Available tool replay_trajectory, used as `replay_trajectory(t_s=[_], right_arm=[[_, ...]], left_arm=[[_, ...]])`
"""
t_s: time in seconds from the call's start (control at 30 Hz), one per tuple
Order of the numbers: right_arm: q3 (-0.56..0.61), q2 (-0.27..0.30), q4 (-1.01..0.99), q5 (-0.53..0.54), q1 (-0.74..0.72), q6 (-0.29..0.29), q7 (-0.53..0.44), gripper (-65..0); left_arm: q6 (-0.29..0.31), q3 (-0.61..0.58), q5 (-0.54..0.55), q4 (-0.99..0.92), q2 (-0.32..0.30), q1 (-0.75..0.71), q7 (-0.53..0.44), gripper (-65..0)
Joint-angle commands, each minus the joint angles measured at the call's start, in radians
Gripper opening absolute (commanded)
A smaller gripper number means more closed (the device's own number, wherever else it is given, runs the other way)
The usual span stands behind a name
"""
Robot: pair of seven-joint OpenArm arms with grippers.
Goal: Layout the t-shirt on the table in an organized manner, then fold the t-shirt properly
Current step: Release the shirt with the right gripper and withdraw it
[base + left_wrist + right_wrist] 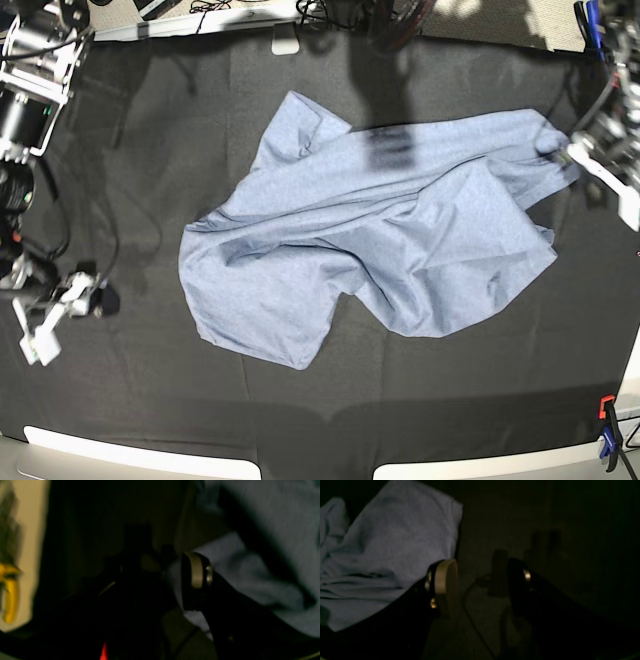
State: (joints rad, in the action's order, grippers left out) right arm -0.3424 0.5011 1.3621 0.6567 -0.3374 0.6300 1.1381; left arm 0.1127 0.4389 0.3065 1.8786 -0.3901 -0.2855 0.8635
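The t-shirt [375, 235] lies crumpled across the middle of the bench [130, 400], bunched into diagonal folds, with one corner reaching the left claw [585, 160] at the base view's right edge. In its wrist view the left claw's one clear pad [197, 570] sits just beside the cloth with nothing seen pinched, and the other finger is lost in the dark, so I cannot tell how wide it stands. The right claw [482, 580] is spread, its fingers well apart over bare black cloth just beside the shirt's edge, holding nothing. The step in hand looks like spreading the shirt flat. Doing it well probably means each claw taking a single layer at an outer corner or hem, not a bunched fold, then pulling apart evenly so the creases run out. There is open room on all sides of the shirt, most toward the near edge and the base view's left. A clamp [607, 430] at the near corner is worth avoiding.
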Motion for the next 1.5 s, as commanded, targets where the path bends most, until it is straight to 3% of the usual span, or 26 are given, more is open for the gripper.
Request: replay_trajectory(t_s=[0.0, 0.13, 0.27, 0.47, 0.57, 0.67, 0.9, 0.97, 1.07, 1.17, 1.33, 1.47], right_arm=[[-0.003, 0.012, 0.017, 0.018, -0.035, 0.007, -0.019, -33.3], [0.013, -0.019, 0.017, 0.017, -0.042, 0.007, -0.019, -33.3], [0.052, -0.060, 0.017, 0.016, -0.042, 0.007, -0.019, -33.3], [0.108, -0.113, 0.017, -0.023, -0.042, 0.007, -0.019, -33.3], [0.116, -0.128, 0.017, -0.029, -0.042, 0.007, -0.019, -33.3], [0.116, -0.125, 0.017, -0.029, -0.042, 0.007, -0.019, -33.3], [0.116, -0.125, 0.017, -0.029, -0.042, 0.007, -0.019, -33.3], [0.116, -0.125, 0.017, -0.028, -0.042, 0.007, -0.019, -33.3], [0.116, -0.125, 0.017, -0.028, -0.042, 0.007, -0.019, -33.3], [0.116, -0.125, 0.017, -0.029, -0.042, 0.007, -0.026, -33.3], [0.149, -0.128, 0.011, -0.046, -0.059, 0.010, -0.122, -33.3], [0.264, -0.157, -0.042, -0.169, -0.170, 0.010, -0.166, -33.3]], left_arm=[[0.000, 0.006, 0.032, 0.013, -0.016, 0.023, -0.033, -38.7], [0.046, 0.005, 0.137, -0.059, -0.004, 0.108, -0.079, -38.7], [0.100, 0.005, 0.231, -0.249, -0.004, 0.259, -0.077, -38.7], [0.195, 0.005, 0.324, -0.620, -0.004, 0.495, 0.006, -38.7], [0.222, 0.005, 0.314, -0.766, -0.004, 0.577, 0.046, -38.7], [0.221, 0.005, 0.241, -0.863, -0.004, 0.623, 0.014, -38.7], [0.220, 0.005, 0.222, -0.926, 0.009, 0.632, 0.006, -38.8], [0.225, 0.005, 0.261, -0.926, 0.023, 0.632, 0.028, -40.7], [0.281, 0.005, 0.329, -0.926, 0.044, 0.637, 0.042, -47.1], [0.285, 0.005, 0.331, -0.926, 0.058, 0.638, 0.027, -63.9], [0.331, 0.005, 0.294, -0.925, 0.034, 0.655, -0.057, -65.0], [0.336, 0.005, 0.204, -0.925, 0.009, 0.694, -0.135, -65.0]])
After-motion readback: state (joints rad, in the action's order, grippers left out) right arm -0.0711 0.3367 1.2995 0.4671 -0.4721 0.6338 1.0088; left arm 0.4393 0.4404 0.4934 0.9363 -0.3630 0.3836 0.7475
